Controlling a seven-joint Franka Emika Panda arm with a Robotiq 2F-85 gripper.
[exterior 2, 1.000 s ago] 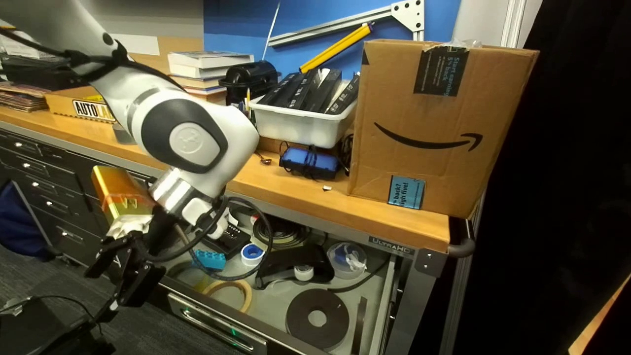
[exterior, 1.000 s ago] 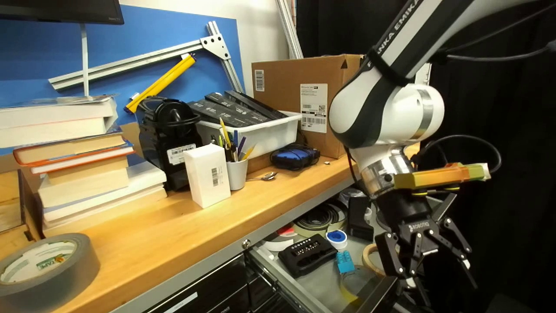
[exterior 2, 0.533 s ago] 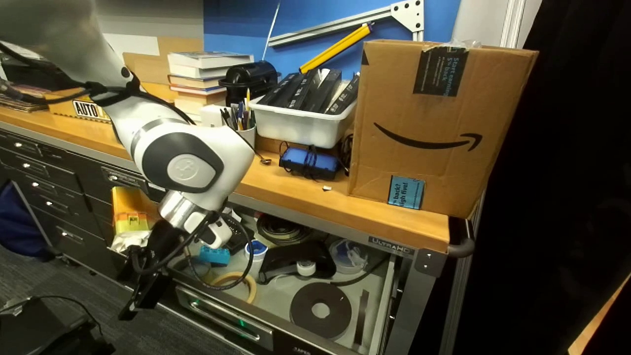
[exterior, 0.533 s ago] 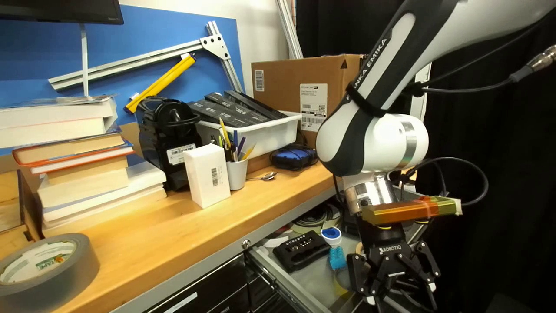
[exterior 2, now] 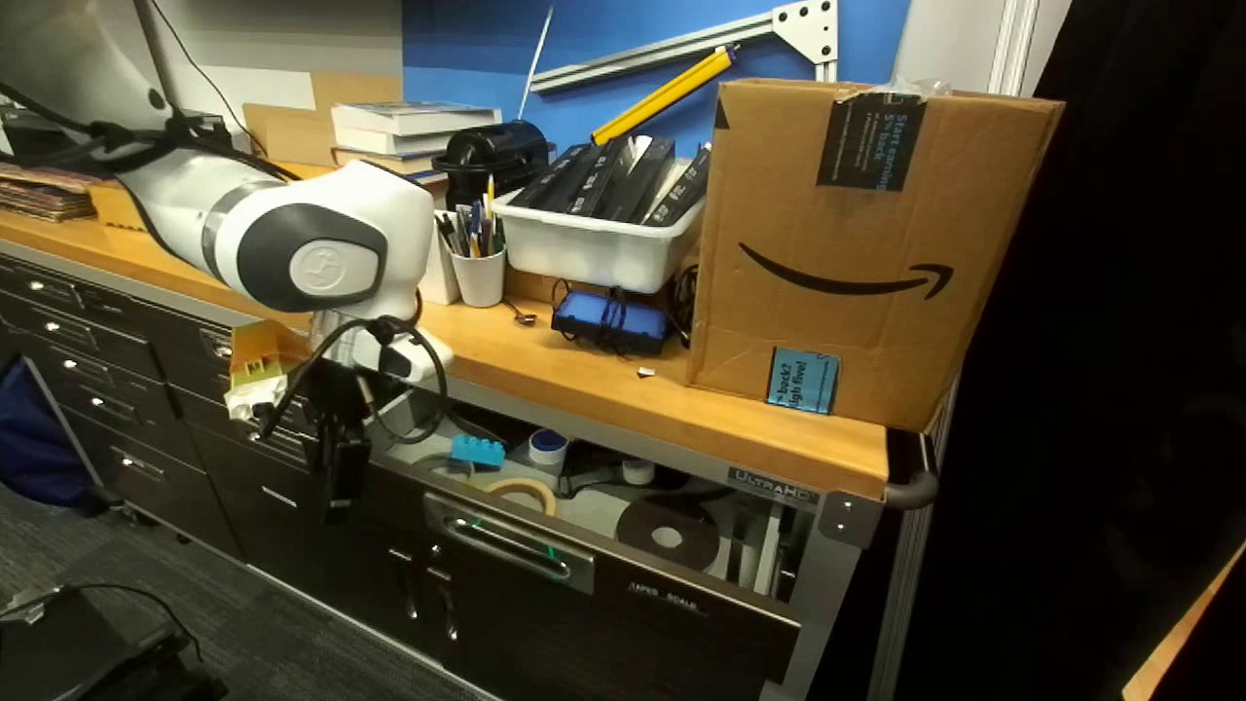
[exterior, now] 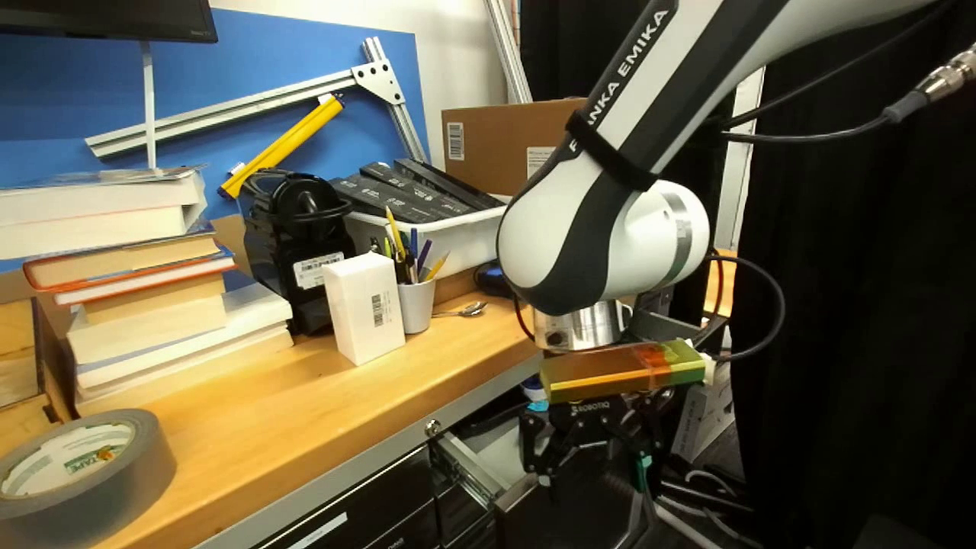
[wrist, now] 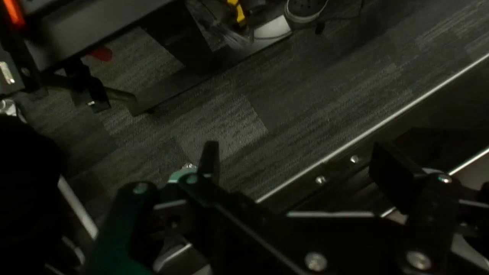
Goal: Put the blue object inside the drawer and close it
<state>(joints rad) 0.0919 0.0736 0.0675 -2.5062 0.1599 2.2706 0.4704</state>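
The blue object [exterior 2: 478, 450], a small light-blue block, lies inside the drawer; in an exterior view only a sliver of it [exterior: 537, 406] shows behind the gripper. The drawer [exterior 2: 715, 606] is the top one, with a dark front and grey inside, and stands partly open. My gripper [exterior: 593, 474] is open with nothing between its fingers, at the drawer's front panel near one end. It hangs at that front in an exterior view [exterior 2: 341, 477]. In the wrist view the fingers [wrist: 298, 162] are wide apart over the drawer's front edge and the floor. Contact with the drawer is unclear.
The drawer also holds a tan tape ring [exterior 2: 526, 495], a dark roll [exterior 2: 672, 535] and a blue-white spool [exterior 2: 547, 448]. On the wooden benchtop [exterior: 320, 427] stand a white box [exterior: 364, 309], a pen cup [exterior 2: 478, 277], a dark-blue item [exterior 2: 613, 319] and a large carton [exterior 2: 866, 224].
The drawer has slid inward and is less open, with the blue object riding in it. The arm has moved toward the bench along with it. The gripper stays open.
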